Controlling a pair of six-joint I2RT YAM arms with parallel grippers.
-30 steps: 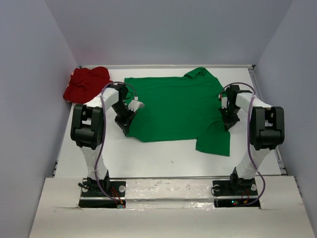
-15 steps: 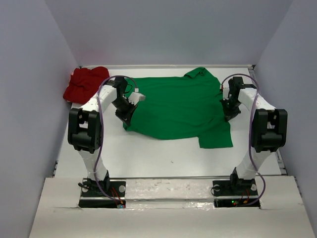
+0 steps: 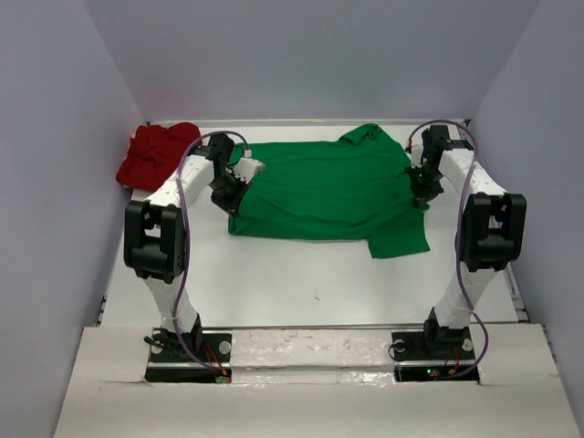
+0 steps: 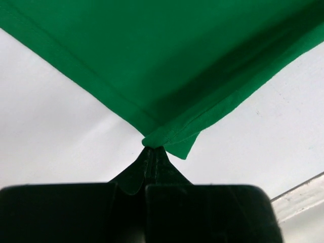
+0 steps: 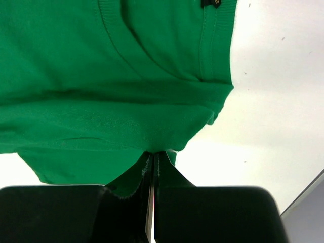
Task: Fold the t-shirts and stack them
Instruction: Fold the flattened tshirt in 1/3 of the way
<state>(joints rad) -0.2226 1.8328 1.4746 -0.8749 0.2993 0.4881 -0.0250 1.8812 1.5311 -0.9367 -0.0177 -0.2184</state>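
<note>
A bright green t-shirt (image 3: 324, 192) lies spread across the middle of the white table, its near part folded up over the rest. My left gripper (image 3: 234, 203) is shut on the shirt's left hem corner (image 4: 154, 139). At the shirt's right edge my right gripper (image 3: 422, 196) is shut on a fold of green cloth (image 5: 157, 144), with the sleeve (image 3: 399, 242) hanging toward the front. The deep red t-shirt (image 3: 159, 152) sits crumpled at the back left corner, apart from both grippers.
Grey walls close in the table (image 3: 274, 283) on the left, back and right. The arm bases (image 3: 187, 351) stand at the near edge behind a white strip. A raised rim (image 3: 516, 292) runs along the table's right side.
Both grippers have moved away from the bases toward the back, carrying the green shirt's near edge with them. The shirt now looks shorter front to back.
</note>
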